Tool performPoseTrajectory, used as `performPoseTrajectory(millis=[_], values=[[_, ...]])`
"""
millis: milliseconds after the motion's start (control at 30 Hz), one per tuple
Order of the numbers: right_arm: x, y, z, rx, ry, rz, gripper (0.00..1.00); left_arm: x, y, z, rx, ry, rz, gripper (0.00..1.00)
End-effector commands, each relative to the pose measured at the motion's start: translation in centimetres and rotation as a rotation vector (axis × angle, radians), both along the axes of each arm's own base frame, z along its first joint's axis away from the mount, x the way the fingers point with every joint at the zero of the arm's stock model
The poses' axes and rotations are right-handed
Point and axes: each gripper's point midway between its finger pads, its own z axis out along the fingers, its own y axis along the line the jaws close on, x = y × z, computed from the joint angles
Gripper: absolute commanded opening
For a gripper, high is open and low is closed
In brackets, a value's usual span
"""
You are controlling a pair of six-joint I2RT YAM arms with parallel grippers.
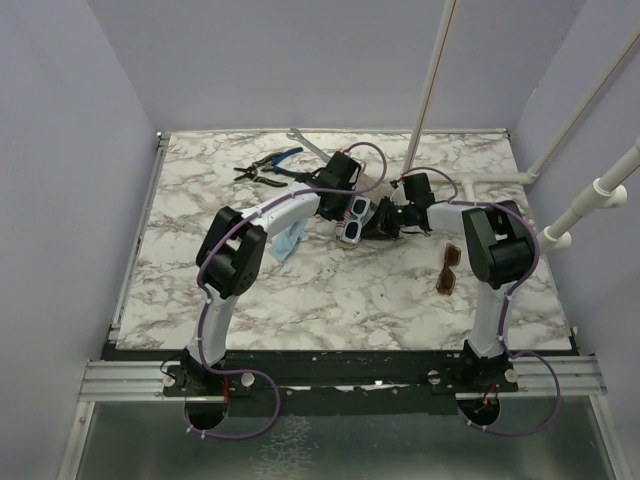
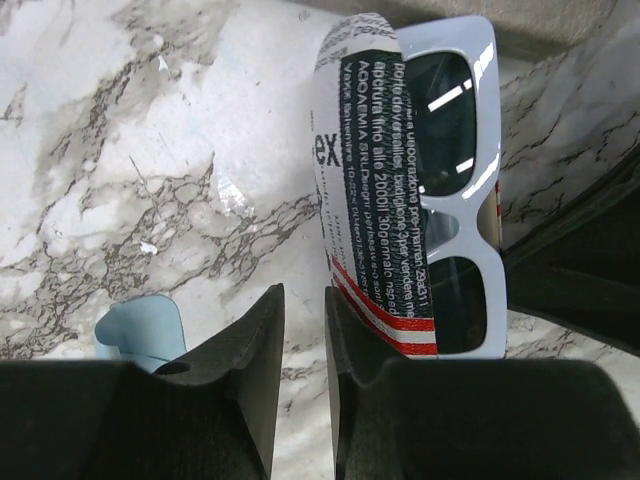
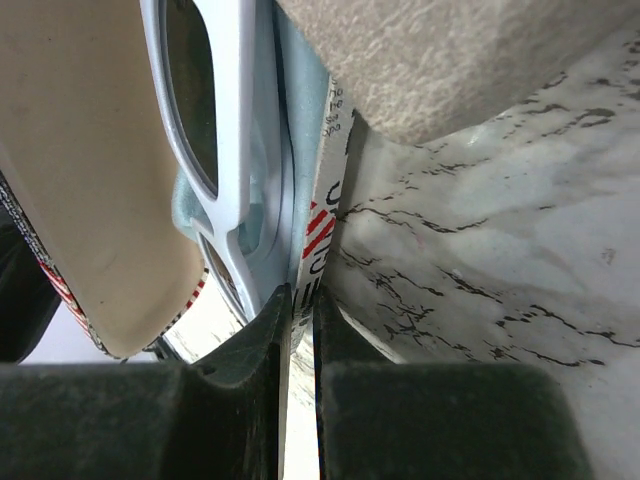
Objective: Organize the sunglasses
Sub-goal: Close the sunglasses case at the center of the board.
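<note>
The amber-brown sunglasses point(image 1: 449, 268) lie folded on the marble table point(image 1: 300, 300) at the right, apart from both grippers. At the centre, a pair of white-framed sunglasses point(image 1: 357, 209) with dark lenses point(image 2: 488, 150) sits in a soft printed case point(image 2: 370, 150) with red stripes. My right gripper point(image 3: 302, 300) is shut on the thin edge of this case point(image 3: 322, 220); it also shows in the top view point(image 1: 385, 220). My left gripper point(image 2: 305, 310) is nearly shut with nothing between its jaws. Its right finger point(image 2: 350, 330) is beside the case.
A light blue cloth point(image 1: 290, 238) lies left of the case and shows beside my left finger point(image 2: 140, 325). Blue-handled pliers point(image 1: 272, 163) and a wrench point(image 1: 305, 140) lie at the back. White pipes point(image 1: 590, 195) stand at the right wall. A beige-grey felt surface point(image 3: 450, 60) fills the right wrist view's top.
</note>
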Motion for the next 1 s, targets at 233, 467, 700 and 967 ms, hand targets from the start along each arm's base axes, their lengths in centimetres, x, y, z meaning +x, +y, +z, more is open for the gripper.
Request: performPoseTrajectory(millis=[233,467,700,967], values=[[1.5,2.5,2.8,0.042,-0.104,0.059,0.1,-2.6,-5.7,-0.9,-0.006,-0.018,-0.142,0.24],[1.8,3.0,3.2,0.058,-0.11,0.059,0.1,-5.4,-5.8,-3.2,0.071,0.0,-0.201,0.22],[1.8,3.3,3.5,0.077,-0.115,0.059,0.09,-6.3,-6.5,-4.1,0.066,0.012,-0.198,0.21],[2.2,3.4,4.1,0.081,-0.137,0.055,0.09,-6.3,-7.8,-1.9,0.047,-0.044,-0.187,0.18]])
